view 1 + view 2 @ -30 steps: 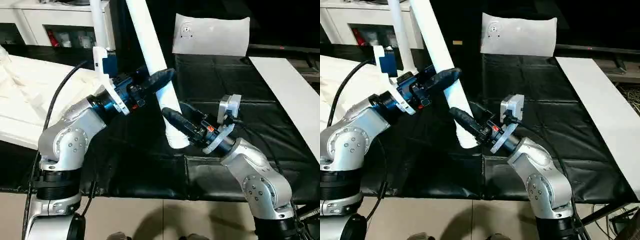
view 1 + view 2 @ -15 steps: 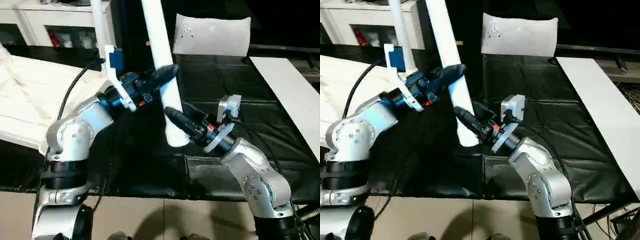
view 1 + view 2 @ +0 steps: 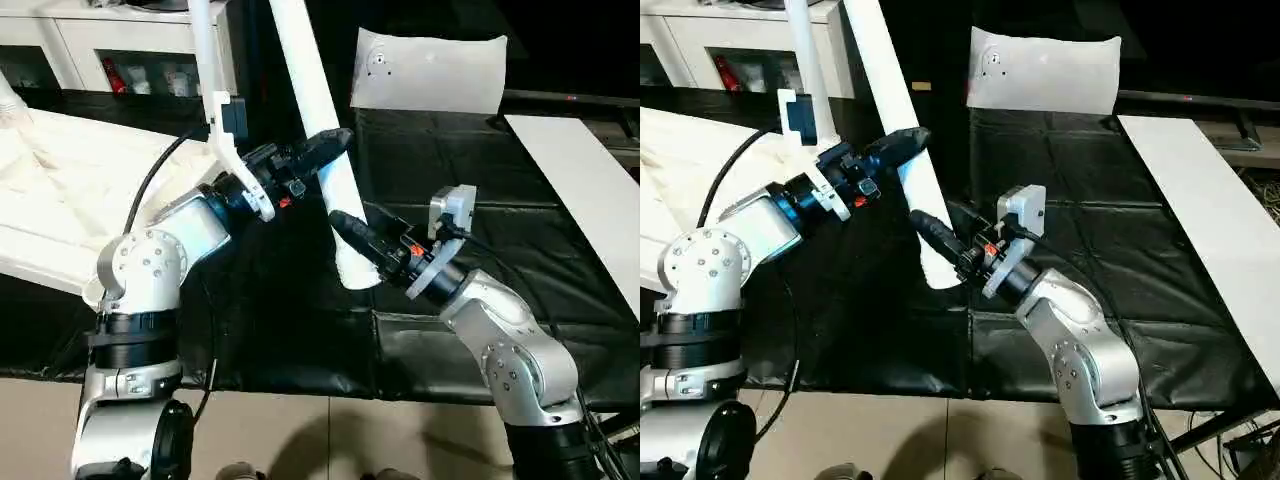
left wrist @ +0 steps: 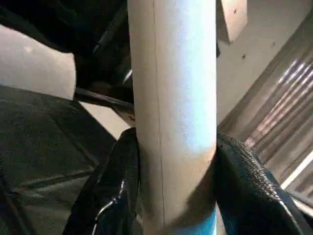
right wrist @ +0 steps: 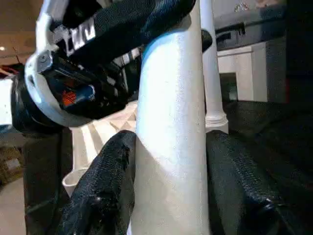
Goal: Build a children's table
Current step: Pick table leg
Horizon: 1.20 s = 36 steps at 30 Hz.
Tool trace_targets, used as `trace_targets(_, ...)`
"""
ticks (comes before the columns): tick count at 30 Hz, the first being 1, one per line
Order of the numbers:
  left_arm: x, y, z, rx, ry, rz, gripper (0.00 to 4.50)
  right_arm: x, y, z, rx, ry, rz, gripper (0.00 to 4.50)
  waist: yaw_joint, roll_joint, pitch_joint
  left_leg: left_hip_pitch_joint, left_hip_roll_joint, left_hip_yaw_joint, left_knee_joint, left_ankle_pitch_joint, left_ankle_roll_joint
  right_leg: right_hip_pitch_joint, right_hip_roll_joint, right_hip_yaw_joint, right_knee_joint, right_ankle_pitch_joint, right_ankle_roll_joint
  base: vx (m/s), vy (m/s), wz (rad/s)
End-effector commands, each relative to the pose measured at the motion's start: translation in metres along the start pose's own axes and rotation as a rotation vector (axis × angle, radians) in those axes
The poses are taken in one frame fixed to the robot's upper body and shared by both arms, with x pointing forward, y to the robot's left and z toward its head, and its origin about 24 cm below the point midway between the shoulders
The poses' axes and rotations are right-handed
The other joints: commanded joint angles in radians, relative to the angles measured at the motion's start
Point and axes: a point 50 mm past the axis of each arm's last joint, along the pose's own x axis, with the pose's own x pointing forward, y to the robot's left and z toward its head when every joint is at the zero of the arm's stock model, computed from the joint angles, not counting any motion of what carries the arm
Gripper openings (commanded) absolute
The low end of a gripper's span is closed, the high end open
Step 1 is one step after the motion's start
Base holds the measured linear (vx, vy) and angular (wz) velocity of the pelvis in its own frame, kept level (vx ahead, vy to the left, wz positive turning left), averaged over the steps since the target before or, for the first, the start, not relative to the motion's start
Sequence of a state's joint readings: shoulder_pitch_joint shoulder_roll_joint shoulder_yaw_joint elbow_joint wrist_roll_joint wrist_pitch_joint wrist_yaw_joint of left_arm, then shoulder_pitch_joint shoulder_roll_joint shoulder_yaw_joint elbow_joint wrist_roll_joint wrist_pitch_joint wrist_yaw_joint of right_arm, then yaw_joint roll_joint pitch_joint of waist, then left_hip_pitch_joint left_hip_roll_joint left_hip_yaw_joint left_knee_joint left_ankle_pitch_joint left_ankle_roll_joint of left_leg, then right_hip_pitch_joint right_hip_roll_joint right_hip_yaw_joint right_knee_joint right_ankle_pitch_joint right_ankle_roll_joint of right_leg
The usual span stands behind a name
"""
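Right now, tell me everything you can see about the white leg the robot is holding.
The leg is a long, smooth white tube, plastic by its look, widening toward its lower end. It is held tilted in the air above the black mat, top end out of frame. The left gripper clamps it midway and the right gripper near the open lower end, fingers on both sides.

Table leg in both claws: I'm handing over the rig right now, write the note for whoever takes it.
Left claw: shut on the white table leg, higher up.
Right claw: shut on the same leg near its lower end, which hangs over the black mat.
Tabletop: lies ribbed side up at the robot's left; two other legs stand upright at its far corners.
Done: apparently two legs seated.
Left: carry the held leg to a free socket and seat it.
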<state>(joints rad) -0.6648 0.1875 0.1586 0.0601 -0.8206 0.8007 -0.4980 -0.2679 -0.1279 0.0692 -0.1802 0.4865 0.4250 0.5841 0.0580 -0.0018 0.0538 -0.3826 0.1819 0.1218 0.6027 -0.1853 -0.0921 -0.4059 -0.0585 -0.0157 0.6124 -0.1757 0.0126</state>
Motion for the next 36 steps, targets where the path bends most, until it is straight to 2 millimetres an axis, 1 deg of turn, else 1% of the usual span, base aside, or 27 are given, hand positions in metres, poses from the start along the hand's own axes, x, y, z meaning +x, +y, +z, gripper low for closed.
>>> trace_targets(1, -0.008, 0.010, 0.011, 0.098, -0.018, 0.107, 1.85, 0.003, 0.007, 0.008, -0.033, -0.014, 0.049, 2.20, 0.001, 0.008, -0.067, 0.009, 0.014, 0.018, -0.074, -0.159, -0.019, 0.058, -0.043, 0.022, -0.062, -0.140, -0.184, 0.000, 0.000, 0.00)
trace_targets(2, -0.006, 0.009, 0.011, 0.144, 0.011, 0.100, 1.85, 0.004, 0.007, 0.008, -0.030, -0.005, 0.053, 2.55, 0.001, 0.008, -0.066, 0.008, 0.014, 0.018, -0.075, -0.158, -0.019, 0.058, -0.043, 0.022, -0.063, -0.143, -0.182, 0.000, 0.000, 0.00)
trace_targets(3, -0.006, 0.008, 0.011, 0.155, 0.021, 0.095, 1.85, 0.004, 0.006, 0.009, -0.030, -0.002, 0.053, 2.55, 0.001, 0.010, -0.067, 0.009, 0.014, 0.018, -0.075, -0.162, -0.022, 0.058, -0.043, 0.022, -0.062, -0.149, -0.178, 0.000, 0.000, 0.00)
trace_targets(4, -0.006, 0.008, 0.011, 0.158, 0.024, 0.093, 1.85, 0.004, 0.006, 0.009, -0.030, -0.001, 0.053, 2.59, -0.001, 0.009, -0.065, 0.008, 0.014, 0.018, -0.075, -0.170, -0.020, 0.057, -0.042, 0.022, -0.065, -0.154, -0.174, 0.000, 0.000, 0.00)
trace_targets(5, -0.006, 0.007, 0.011, 0.159, 0.025, 0.092, 1.85, 0.004, 0.006, 0.009, -0.030, 0.000, 0.053, 2.73, -0.003, 0.009, -0.065, 0.007, 0.013, 0.017, -0.077, -0.177, -0.022, 0.059, -0.043, 0.022, -0.064, -0.172, -0.165, 0.000, 0.000, 0.00)
trace_targets(6, -0.004, 0.007, 0.014, 0.160, 0.027, 0.085, 1.85, 0.004, 0.005, 0.010, -0.024, 0.009, 0.056, 2.73, -0.004, 0.008, -0.066, 0.008, 0.014, 0.018, -0.075, -0.176, -0.023, 0.058, -0.044, 0.023, -0.065, -0.176, -0.163, 0.000, 0.000, 0.00)
trace_targets(7, -0.003, 0.006, 0.016, 0.169, 0.033, 0.072, 1.85, 0.005, 0.004, 0.013, -0.016, 0.016, 0.060, 2.99, -0.003, 0.009, -0.066, 0.012, 0.014, 0.018, -0.075, -0.170, -0.025, 0.056, -0.043, 0.023, -0.064, -0.176, -0.173, 0.000, 0.000, 0.00)
trace_targets(8, -0.002, 0.005, 0.018, 0.174, 0.035, 0.060, 1.85, 0.005, 0.003, 0.016, -0.009, 0.034, 0.063, 2.99, -0.003, 0.009, -0.067, 0.013, 0.014, 0.019, -0.074, -0.167, -0.025, 0.055, -0.042, 0.023, -0.064, -0.168, -0.176, 0.000, 0.000, 0.00)
trace_targets(9, -0.001, 0.004, 0.020, 0.176, 0.035, 0.046, 1.85, 0.006, 0.002, 0.018, -0.007, 0.054, 0.064, 3.04, -0.002, 0.012, -0.067, 0.014, 0.013, 0.018, -0.074, -0.166, -0.028, 0.054, -0.041, 0.022, -0.061, -0.161, -0.180, 0.000, 0.000, 0.00)
trace_targets(10, 0.000, 0.004, 0.021, 0.176, 0.034, 0.038, 1.85, 0.006, 0.001, 0.019, -0.007, 0.067, 0.064, 3.04, -0.003, 0.006, -0.067, 0.013, 0.013, 0.019, -0.073, -0.164, -0.027, 0.055, -0.039, 0.022, -0.061, -0.145, -0.183, 0.000, 0.000, 0.00)
trace_targets(11, 0.001, 0.003, 0.023, 0.180, 0.037, 0.019, 1.85, 0.006, -0.001, 0.023, 0.011, 0.083, 0.066, 3.16, 0.000, 0.008, -0.065, 0.015, 0.011, 0.020, -0.074, -0.171, -0.028, 0.054, -0.040, 0.023, -0.062, -0.155, -0.186, 0.000, 0.000, 0.00)
trace_targets(12, 0.001, 0.002, 0.024, 0.183, 0.041, 0.006, 1.85, 0.006, -0.002, 0.025, 0.024, 0.092, 0.069, 3.33, 0.001, 0.009, -0.067, 0.015, 0.012, 0.020, -0.073, -0.170, -0.028, 0.055, -0.042, 0.023, -0.061, -0.155, -0.187, 0.000, 0.000, 0.00)
trace_targets(13, 0.001, 0.000, 0.025, 0.194, 0.066, -0.031, 1.85, 0.006, -0.006, 0.031, 0.036, 0.106, 0.086, 3.43, 0.002, 0.010, -0.066, 0.014, 0.012, 0.019, -0.073, -0.167, -0.030, 0.056, -0.042, 0.023, -0.061, -0.157, -0.188, 0.000, 0.000, 0.00)
trace_targets(14, 0.001, -0.001, 0.025, 0.190, 0.075, -0.053, 1.85, 0.005, -0.007, 0.034, 0.044, 0.117, 0.103, 3.50, 0.003, 0.010, -0.068, 0.013, 0.012, 0.019, -0.072, -0.155, -0.032, 0.057, -0.042, 0.023, -0.059, -0.143, -0.186, 0.000, 0.000, 0.00)
trace_targets(15, 0.002, -0.002, 0.025, 0.188, 0.078, -0.062, 1.85, 0.005, -0.008, 0.035, 0.048, 0.121, 0.110, 3.50, 0.003, 0.009, -0.068, 0.013, 0.012, 0.020, -0.072, -0.154, -0.032, 0.057, -0.042, 0.023, -0.059, -0.137, -0.187, 0.000, 0.000, 0.00)
trace_targets(17, 0.002, -0.005, 0.026, 0.172, 0.103, -0.116, 1.85, 0.001, -0.011, 0.037, 0.037, 0.186, 0.157, 3.50, 0.004, 0.010, -0.069, 0.013, 0.010, 0.021, -0.070, -0.144, -0.030, 0.059, -0.040, 0.021, -0.057, -0.117, -0.196, 0.000, 0.000, 0.00)
trace_targets(20, 0.003, -0.007, 0.028, 0.150, 0.122, -0.169, 1.85, -0.003, -0.017, 0.038, 0.042, 0.250, 0.188, 3.50, 0.006, 0.008, -0.070, 0.011, 0.011, 0.022, -0.068, -0.133, -0.028, 0.062, -0.043, 0.021, -0.055, -0.097, -0.211, 0.000, 0.000, 0.00)
trace_targets(21, 0.003, -0.009, 0.028, 0.132, 0.131, -0.193, 1.85, -0.004, -0.020, 0.038, 0.047, 0.274, 0.195, 3.50, 0.006, 0.007, -0.069, 0.011, 0.009, 0.022, -0.067, -0.139, -0.028, 0.061, -0.042, 0.020, -0.055, -0.106, -0.215, 0.000, 0.000, 0.00)
trace_targets(22, 0.004, -0.010, 0.029, 0.115, 0.146, -0.219, 1.85, -0.005, -0.024, 0.039, 0.062, 0.307, 0.200, 3.50, 0.007, 0.002, -0.069, 0.010, 0.009, 0.023, -0.067, -0.139, -0.026, 0.064, -0.044, 0.021, -0.056, -0.124, -0.220, 0.000, 0.000, 0.00)
trace_targets(25, 0.006, -0.012, 0.029, 0.074, 0.156, -0.268, 1.85, -0.005, -0.027, 0.039, 0.087, 0.341, 0.210, 3.50, 0.006, -0.001, -0.068, 0.009, 0.009, 0.025, -0.065, -0.132, -0.016, 0.063, -0.044, 0.021, -0.058, -0.141, -0.220, 0.000, 0.000, 0.00)
trace_targets(28, 0.007, -0.014, 0.028, 0.042, 0.167, -0.304, 1.85, -0.003, -0.026, 0.041, 0.119, 0.340, 0.235, 3.50, 0.008, -0.001, -0.069, 0.009, 0.010, 0.025, -0.065, -0.122, -0.014, 0.063, -0.045, 0.020, -0.058, -0.144, -0.223, 0.000, 0.000, 0.00)
trace_targets(29, 0.007, -0.015, 0.026, 0.034, 0.178, -0.329, 1.85, -0.002, -0.024, 0.043, 0.150, 0.324, 0.263, 3.50, 0.008, -0.010, -0.070, 0.009, 0.011, 0.027, -0.065, -0.114, -0.009, 0.064, -0.045, 0.020, -0.059, -0.138, -0.226, 0.000, 0.000, 0.00)
trace_targets(30, 0.007, -0.016, 0.026, 0.033, 0.182, -0.334, 1.85, -0.001, -0.023, 0.044, 0.156, 0.319, 0.274, 3.50, 0.009, -0.007, -0.071, 0.009, 0.011, 0.026, -0.065, -0.109, -0.008, 0.064, -0.046, 0.020, -0.055, -0.132, -0.231, 0.000, 0.000, 0.00)
trace_targets(31, 0.007, -0.016, 0.024, 0.036, 0.194, -0.345, 1.85, 0.000, -0.020, 0.046, 0.171, 0.307, 0.302, 3.50, 0.009, -0.004, -0.071, 0.010, 0.013, 0.026, -0.065, -0.107, -0.008, 0.061, -0.047, 0.019, -0.056, -0.127, -0.235, 0.000, 0.000, 0.00)
trace_targets(32, 0.007, -0.017, 0.022, 0.042, 0.204, -0.350, 1.85, 0.000, -0.019, 0.047, 0.177, 0.302, 0.327, 3.50, 0.010, -0.009, -0.071, 0.010, 0.013, 0.027, -0.065, -0.107, -0.004, 0.062, -0.046, 0.019, -0.055, -0.121, -0.238, 0.000, 0.000, 0.00)
trace_targets(34, 0.008, -0.017, 0.022, 0.045, 0.205, -0.351, 1.85, 0.000, -0.017, 0.046, 0.175, 0.307, 0.341, 3.50, 0.012, -0.006, -0.071, 0.010, 0.015, 0.027, -0.065, -0.105, -0.003, 0.062, -0.047, 0.019, -0.053, -0.112, -0.238, 0.000, 0.000, 0.00)
trace_targets(36, 0.009, -0.018, 0.022, 0.045, 0.208, -0.364, 1.85, 0.000, -0.017, 0.045, 0.170, 0.322, 0.355, 3.50, 0.015, -0.006, -0.071, 0.011, 0.015, 0.028, -0.065, -0.107, -0.003, 0.062, -0.047, 0.019, -0.055, -0.113, -0.239, 0.000, 0.000, 0.00)
